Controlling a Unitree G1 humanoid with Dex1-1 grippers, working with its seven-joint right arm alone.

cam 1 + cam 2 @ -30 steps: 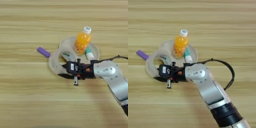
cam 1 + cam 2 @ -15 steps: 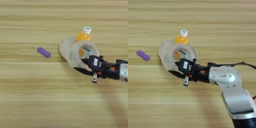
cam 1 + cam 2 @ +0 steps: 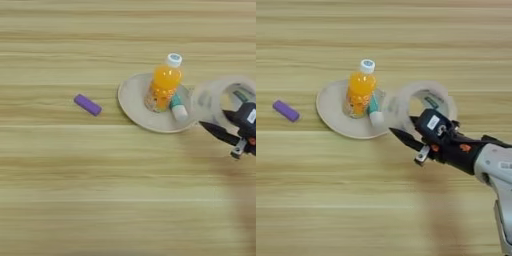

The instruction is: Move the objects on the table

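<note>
Objects counted: one tape roll right of centre, gripped by the right gripper, its black fingers closed on the rim; one teal tube on the single plate beside one bottle; one purple stick far left on the table.

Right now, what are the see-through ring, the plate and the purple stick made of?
The tape roll looks like clear, glossy plastic film, though its wall looks milky. The plate is matte beige, maybe ceramic or plastic; its look leaves that open. The purple stick is smooth and evenly coloured, probably plastic.
</note>
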